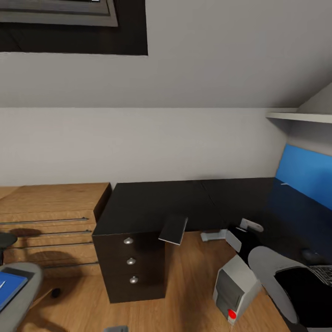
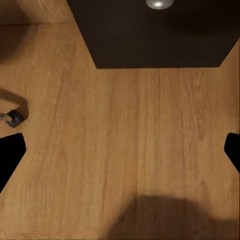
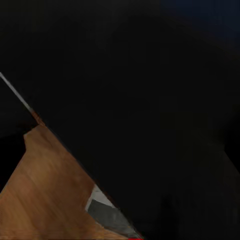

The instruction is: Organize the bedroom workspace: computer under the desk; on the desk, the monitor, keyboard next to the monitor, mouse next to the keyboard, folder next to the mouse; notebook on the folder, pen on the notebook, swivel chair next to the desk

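Observation:
A black L-shaped desk (image 1: 152, 203) with three silver-knobbed drawers (image 1: 131, 261) stands against the white wall. A thin dark flat item (image 1: 173, 229) overhangs its front edge. The grey computer tower (image 1: 235, 288) with a red button sits tilted on the wooden floor by the desk. At the lower left, the grey swivel chair (image 1: 25, 281) carries the blue folder (image 1: 9, 287). My left gripper (image 2: 120, 155) hangs open over bare floor in front of the drawer unit (image 2: 160, 35). My right arm (image 1: 286, 281) reaches over the desk's dark right wing, its fingers lost in darkness.
A wooden dresser (image 1: 50, 221) adjoins the desk on the left. A blue panel (image 1: 306, 177) and a white shelf (image 1: 299, 116) are at the right. White parts (image 1: 214, 236) lie under the desk. A small dark caster (image 2: 12, 118) sits on the floor.

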